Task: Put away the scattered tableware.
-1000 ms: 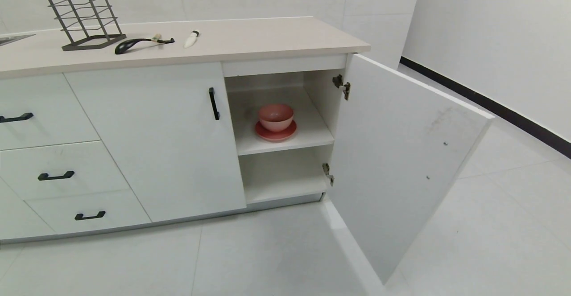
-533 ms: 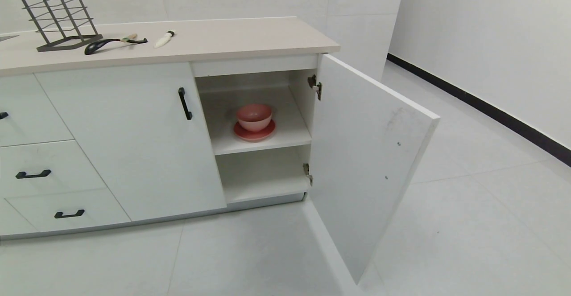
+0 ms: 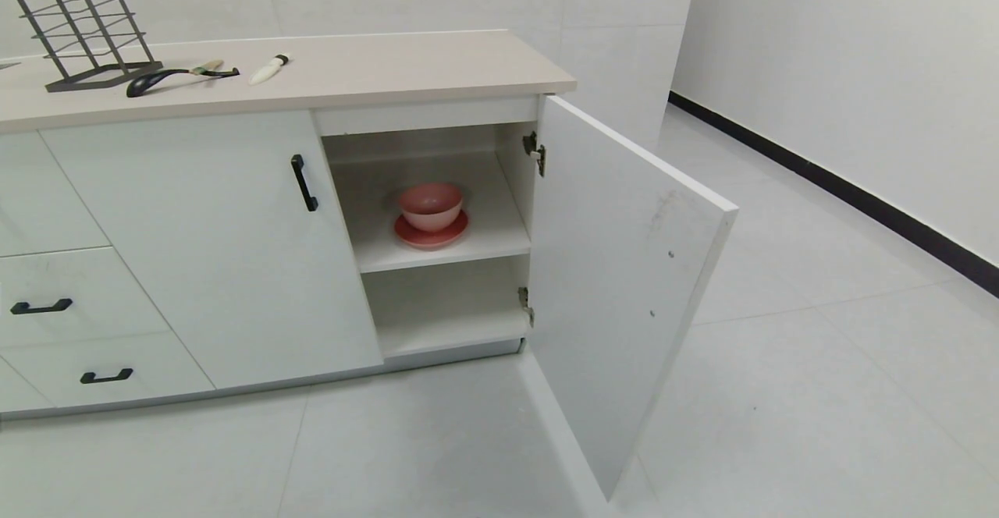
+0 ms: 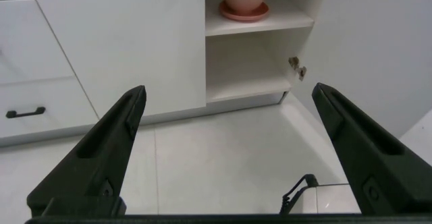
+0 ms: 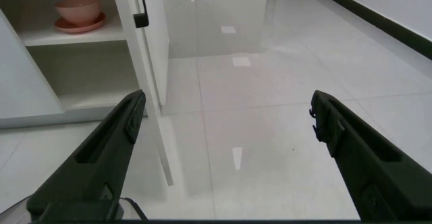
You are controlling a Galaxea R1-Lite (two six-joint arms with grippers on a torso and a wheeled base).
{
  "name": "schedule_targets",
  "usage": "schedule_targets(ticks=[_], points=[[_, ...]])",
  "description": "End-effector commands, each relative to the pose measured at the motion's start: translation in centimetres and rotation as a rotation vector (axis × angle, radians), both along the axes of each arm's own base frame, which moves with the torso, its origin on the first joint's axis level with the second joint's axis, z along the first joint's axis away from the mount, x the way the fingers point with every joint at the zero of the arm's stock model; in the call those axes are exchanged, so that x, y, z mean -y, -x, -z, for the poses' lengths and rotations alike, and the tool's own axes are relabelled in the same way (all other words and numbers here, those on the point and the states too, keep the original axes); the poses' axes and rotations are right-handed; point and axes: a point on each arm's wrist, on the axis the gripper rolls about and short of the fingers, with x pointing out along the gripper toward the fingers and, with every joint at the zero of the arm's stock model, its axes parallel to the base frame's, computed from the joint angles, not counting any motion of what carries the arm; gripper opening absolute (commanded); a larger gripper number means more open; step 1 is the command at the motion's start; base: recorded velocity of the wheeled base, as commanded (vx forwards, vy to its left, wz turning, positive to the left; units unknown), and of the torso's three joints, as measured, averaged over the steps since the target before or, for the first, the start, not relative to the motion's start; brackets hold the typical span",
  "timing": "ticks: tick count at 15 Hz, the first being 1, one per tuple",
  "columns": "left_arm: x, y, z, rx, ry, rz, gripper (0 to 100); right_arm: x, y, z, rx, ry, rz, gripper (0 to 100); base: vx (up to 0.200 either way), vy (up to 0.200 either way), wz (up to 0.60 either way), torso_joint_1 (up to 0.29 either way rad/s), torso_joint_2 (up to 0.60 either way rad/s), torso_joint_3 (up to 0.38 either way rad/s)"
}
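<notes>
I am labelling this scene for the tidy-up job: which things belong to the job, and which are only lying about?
Belong to the job: bowl on plate, on the cabinet's upper shelf; black spoon and white utensil, loose on the counter; open cabinet door.
Only lying about: wire rack on the counter; drawers, shut.

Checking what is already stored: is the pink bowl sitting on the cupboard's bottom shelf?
No, the bowl rests on a plate on the upper shelf, above the bottom one.
</notes>
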Motion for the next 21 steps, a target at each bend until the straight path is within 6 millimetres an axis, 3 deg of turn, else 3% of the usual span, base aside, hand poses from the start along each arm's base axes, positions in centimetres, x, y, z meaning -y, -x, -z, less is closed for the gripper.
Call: schedule_targets(ticks=[1,7,8,17,20,21], points=[[0.0,0.0,0.0,-0.001,0.001,0.001,100,0.0,0.0,0.0,-0.001,-0.001,0.002,100,0.0,0.0,0.0,0.0,0.0,0.0],[0.0,0.0,0.0,-0.001,-0.001,0.001,100,0.0,0.0,0.0,-0.001,0.001,-0.001,100,0.0,0.0,0.0,0.0,0.0,0.0],[0.0,0.0,0.0,-0.001,-0.001,0.001,100,0.0,0.0,0.0,-0.001,0.001,-0.001,0,0.0,0.0,0.0,0.0,0.0,0.0],[0.0,0.0,0.0,-0.001,-0.001,-0.001,100,0.0,0.0,-0.2,0.014,0.004,-0.004,0,0.0,0.0,0.0,0.0,0.0,0.0],[0.0,0.0,0.0,-0.001,-0.001,-0.011,100,-0.2,0.4,-2.8,0.263,0.037,-0.058,0,0.0,0.0,0.0,0.0,0.0,0.0],[0.0,0.0,0.0,-0.001,-0.002,-0.011,100,-0.3,0.6,-3.5,0.266,0.038,-0.125,0,0.0,0.0,0.0,0.0,0.0,0.0]])
